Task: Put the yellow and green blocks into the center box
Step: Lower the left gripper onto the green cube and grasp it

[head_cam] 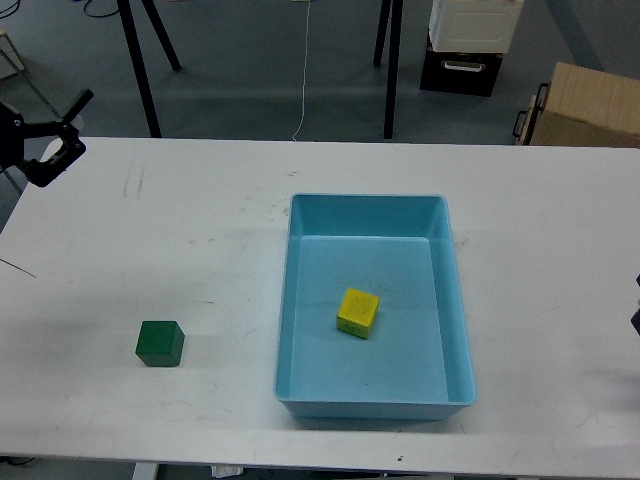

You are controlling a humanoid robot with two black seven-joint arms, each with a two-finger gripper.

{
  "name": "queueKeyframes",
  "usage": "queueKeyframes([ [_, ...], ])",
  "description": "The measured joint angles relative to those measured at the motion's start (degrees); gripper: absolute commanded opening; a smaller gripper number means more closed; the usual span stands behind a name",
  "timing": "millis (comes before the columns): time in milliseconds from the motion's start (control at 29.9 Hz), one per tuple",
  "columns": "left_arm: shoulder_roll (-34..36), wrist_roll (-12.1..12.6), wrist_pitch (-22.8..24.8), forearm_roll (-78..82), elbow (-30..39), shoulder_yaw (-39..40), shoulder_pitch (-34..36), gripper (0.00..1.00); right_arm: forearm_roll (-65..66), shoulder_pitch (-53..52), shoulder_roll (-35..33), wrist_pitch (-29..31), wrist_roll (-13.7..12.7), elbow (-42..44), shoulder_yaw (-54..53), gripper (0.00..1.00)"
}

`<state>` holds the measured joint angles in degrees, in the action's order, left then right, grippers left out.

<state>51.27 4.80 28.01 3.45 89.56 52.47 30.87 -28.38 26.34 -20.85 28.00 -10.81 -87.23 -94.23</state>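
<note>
1. Sitting inside the large light blue plastic tray with low walls and rounded corners (455, 300), a little below its middle, the small bright yellow matte cube (357, 312) rests flat on the tray floor, clear of every wall. That half of the task looks done.
2. The small dark green matte cube (160, 343) lies on the white counter (200, 220) in the lower left of the frame, well apart from the tray's left wall and touching nothing. It is the part left to do: picking it up and setting it in the tray.
3. The left gripper (55, 155) hangs at the upper left edge of the frame, over the counter's far left corner and well away from the green cube. Its two dark fingers appear spread in an open curve with nothing between them.
4. Only a dark sliver shows at the right edge of the frame, at mid height; the right gripper is mostly out of view, open and above the table.
5. By my judgement, the task is about half complete, with the left arm the nearer one for the remaining cube.
</note>
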Motion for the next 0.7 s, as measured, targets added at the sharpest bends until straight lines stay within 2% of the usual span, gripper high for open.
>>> queueKeyframes([
  [301,1.23,0.23,0.03,12.92,-0.2,-41.19,33.43,1.0,0.17,1.61,0.08,0.0,0.0,-0.32,-0.49,1.0],
  [435,-1.25,0.23,0.01,13.63,-0.74,-59.34,51.39,1.0,0.18,1.67,1.23,0.0,0.0,-0.25,-0.41,1.0],
  [536,-6.31,0.21,0.0,14.21,-0.99,-74.61,64.04,1.0,0.18,1.62,2.07,0.0,0.0,-0.21,-0.25,1.0],
  [603,-10.07,0.21,0.0,15.94,-1.02,-82.66,68.81,1.0,0.18,1.62,2.4,0.0,0.0,-0.16,-0.14,1.0],
  [703,-13.94,0.2,0.0,20.96,-0.98,-90.47,71.31,1.0,0.18,1.75,2.6,0.0,0.0,-0.13,-0.11,1.0],
])
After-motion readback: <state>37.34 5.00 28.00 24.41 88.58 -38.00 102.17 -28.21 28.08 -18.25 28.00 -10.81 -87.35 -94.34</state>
